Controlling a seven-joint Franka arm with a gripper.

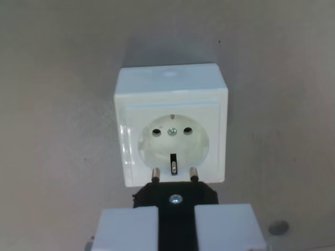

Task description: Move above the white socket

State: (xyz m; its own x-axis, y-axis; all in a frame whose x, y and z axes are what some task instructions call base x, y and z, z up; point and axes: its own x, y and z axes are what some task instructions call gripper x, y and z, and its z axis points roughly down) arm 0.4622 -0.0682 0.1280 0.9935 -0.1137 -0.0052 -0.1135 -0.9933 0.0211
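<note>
A white socket (171,125), a square surface-mounted box with a round recessed face, is seen on a matt grey surface (57,104), just above centre of the wrist view; two pin holes, a central screw and an earthing clip are visible in the recess. A black plug (175,195) is held clamped between the two white fingers (125,227) of the gripper (176,230) at the bottom edge, its two metal pins (155,174) pointed at the socket's lower rim; whether pins and rim are touching cannot be told. The socket is judged rigid, hard plastic, glossy and likely slippery, light unless fixed down; no hold on it is called for, only alignment above it; a grip, if needed, would be best taken across the flat side walls.
</note>
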